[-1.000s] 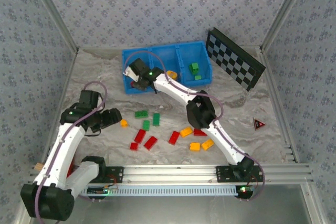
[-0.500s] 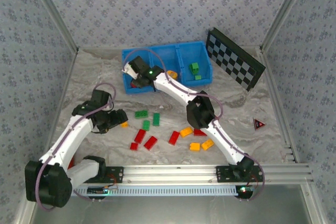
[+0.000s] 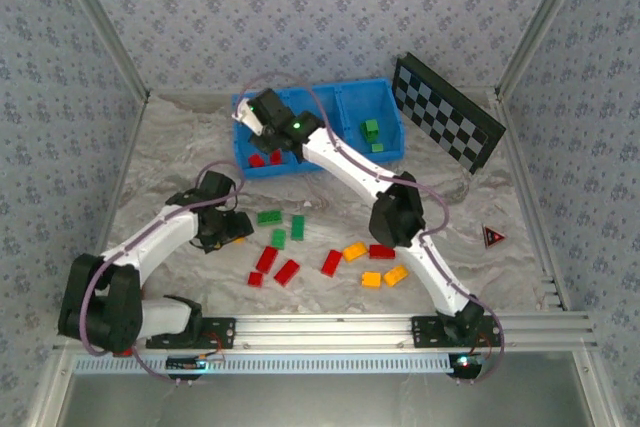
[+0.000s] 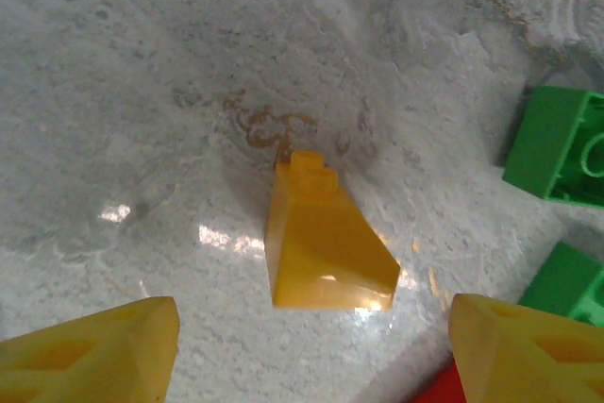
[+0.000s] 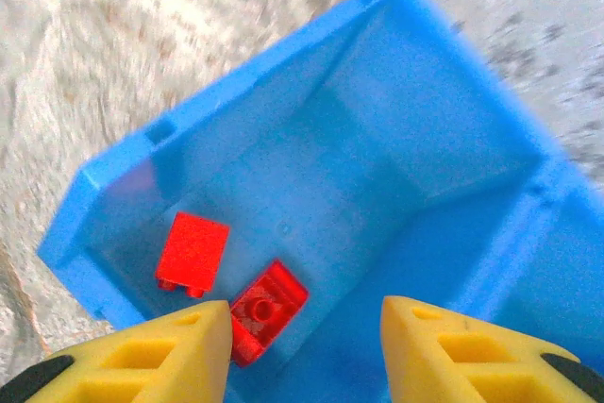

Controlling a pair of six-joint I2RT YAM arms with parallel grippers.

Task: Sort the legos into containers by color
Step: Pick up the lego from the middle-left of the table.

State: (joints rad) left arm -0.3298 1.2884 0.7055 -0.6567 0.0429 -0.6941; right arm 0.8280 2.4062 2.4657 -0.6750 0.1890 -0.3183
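Left tool (image 4: 311,351) open, lined up on the yellow brick (image 4: 326,252).
It lies on the worktop (image 4: 142,92) just ahead, centred between the parted jaws, long axis pointing away, narrow sides facing them. Right tool (image 5: 307,346), open and empty, hovers over the tray (image 5: 453,92), well apart.

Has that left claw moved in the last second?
Yes. The left gripper has slid right, closer to the green brick, and now hangs over the orange brick.

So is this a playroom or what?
More likely a robot lab's test booth: two robot arms bolted to a metal rail, patterned walls boxing in the table, and a checkered board.
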